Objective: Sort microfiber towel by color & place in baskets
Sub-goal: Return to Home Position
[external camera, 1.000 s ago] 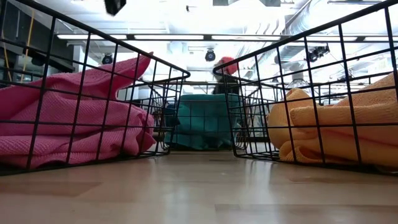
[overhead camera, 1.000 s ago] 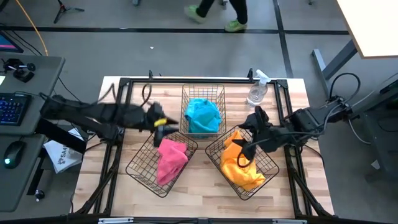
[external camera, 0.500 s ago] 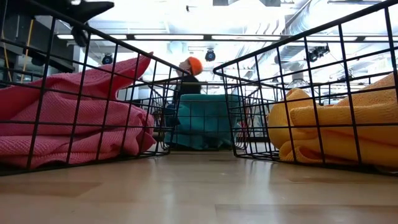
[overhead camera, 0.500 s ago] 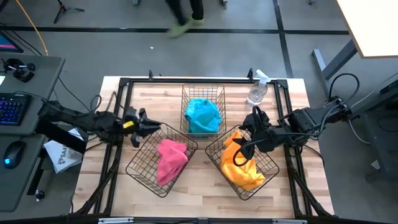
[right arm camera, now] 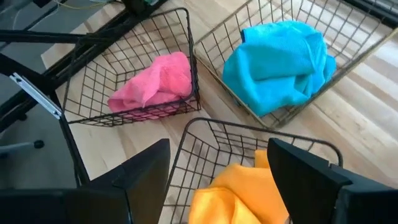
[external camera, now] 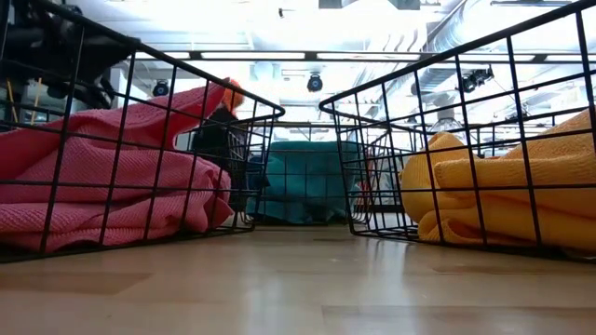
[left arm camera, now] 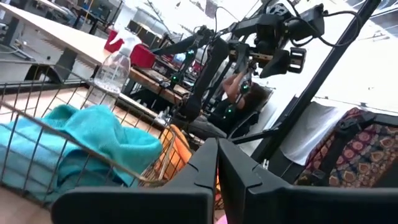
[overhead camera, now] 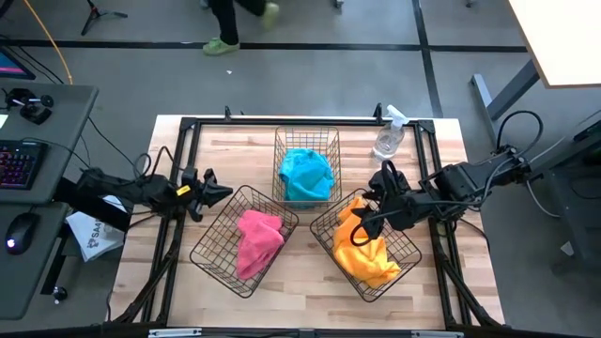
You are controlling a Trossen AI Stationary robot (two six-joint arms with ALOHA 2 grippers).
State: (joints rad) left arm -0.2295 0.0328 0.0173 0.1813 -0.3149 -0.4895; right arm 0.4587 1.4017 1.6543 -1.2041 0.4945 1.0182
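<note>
Pink towels [overhead camera: 258, 239] lie in the near-left wire basket [overhead camera: 202, 246]. Turquoise towels [overhead camera: 306, 174] lie in the far middle basket [overhead camera: 278, 160]. Yellow-orange towels [overhead camera: 362, 246] lie in the near-right basket [overhead camera: 413, 253]. My left gripper [overhead camera: 214, 188] is shut and empty at the table's left side, just outside the pink basket's far-left corner; its wrist view shows the fingers closed together [left arm camera: 217, 149]. My right gripper [overhead camera: 378, 202] hovers open and empty over the yellow basket's far corner, its fingers wide apart [right arm camera: 219, 144] above the yellow towels [right arm camera: 242, 193].
A clear spray bottle [overhead camera: 388, 139] stands at the table's far right. Black frame bars [overhead camera: 300, 121] run along the table's edges. A person [overhead camera: 230, 23] walks on the floor beyond the far edge. Bare wood [overhead camera: 310, 296] shows between the near baskets.
My left gripper has drawn back from above the pink basket toward the table's left edge and come lower, and has shut. The person beyond the table has walked toward the left.
</note>
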